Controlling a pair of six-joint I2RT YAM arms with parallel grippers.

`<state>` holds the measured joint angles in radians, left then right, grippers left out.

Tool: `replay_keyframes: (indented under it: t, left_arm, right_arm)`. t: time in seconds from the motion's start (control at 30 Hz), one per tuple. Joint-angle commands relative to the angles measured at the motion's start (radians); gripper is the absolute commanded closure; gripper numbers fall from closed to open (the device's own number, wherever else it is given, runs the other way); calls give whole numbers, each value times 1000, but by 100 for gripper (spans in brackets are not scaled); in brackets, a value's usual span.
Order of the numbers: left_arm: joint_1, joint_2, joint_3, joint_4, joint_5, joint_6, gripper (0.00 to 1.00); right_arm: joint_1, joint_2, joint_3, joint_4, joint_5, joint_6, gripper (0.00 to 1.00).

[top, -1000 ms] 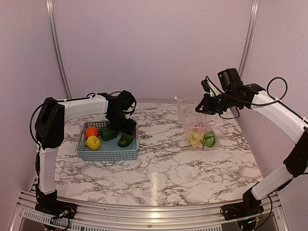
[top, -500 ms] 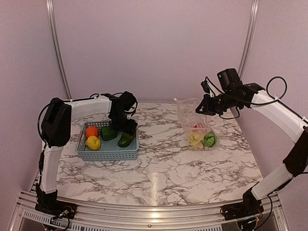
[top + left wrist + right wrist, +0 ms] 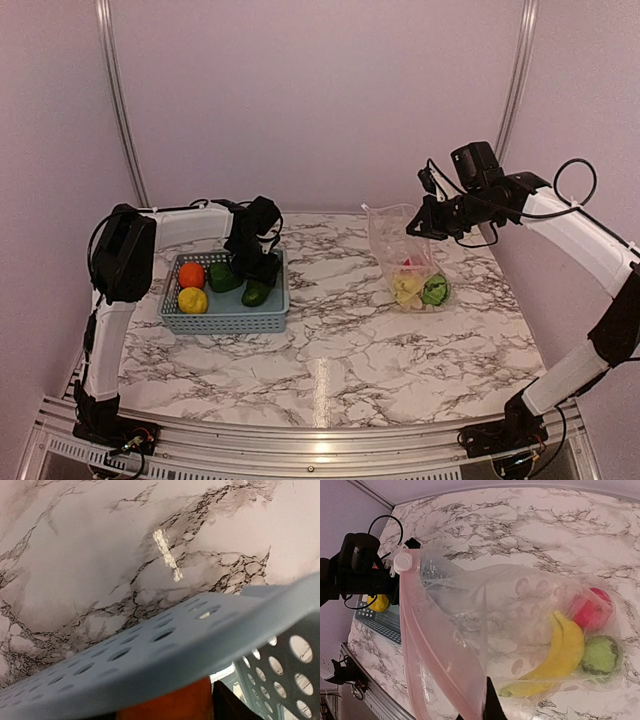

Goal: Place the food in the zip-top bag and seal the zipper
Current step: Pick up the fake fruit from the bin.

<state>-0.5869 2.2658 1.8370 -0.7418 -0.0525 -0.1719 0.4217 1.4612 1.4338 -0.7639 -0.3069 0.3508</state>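
Left tool: down inside the basket, right over the green food. From the overhead view I cannot tell how far apart its fingers are, or whether they grip anything.
Right tool: raised above the table on the right side, pinched closed on the upper edge of the zip-top bag.
Zip-top bag: hangs from that pinch with its bottom resting on the table, right of centre and well apart from the basket. The mouth is at the top and looks open.
Zipper: a pinkish strip down the left side of the right wrist view, with a small white slider at its far end. It does not look pressed shut.
Food in the bag: banana, red apple and green melon, bunched together at the bottom.
Food in the basket: orange at the back left, lemon just in front of it, green pepper beside them, and mango under the left tool.
Basket: grey-blue and perforated, on the left half of the table. Its holed wall fills the lower part of the left wrist view, with marble table beyond.
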Motion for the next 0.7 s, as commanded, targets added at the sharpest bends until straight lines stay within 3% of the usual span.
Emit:
replay_keyframes:
  t: [0.0, 0.2, 0.4, 0.67]
  left_arm:
    - [2, -42, 19, -29, 17, -11, 37]
    - [2, -164, 4, -13, -31, -62, 41]
    - [2, -344, -87, 106, -71, -100, 44]
    - [-54, -582, -194, 408, 12, -115, 48]
  right_arm:
    - [14, -24, 7, -2, 5, 21, 100]
    - [19, -7, 24, 0, -5, 21, 100]
    - [41, 33, 72, 2, -22, 25, 100]
    - [61, 99, 150, 5, -47, 30, 100]
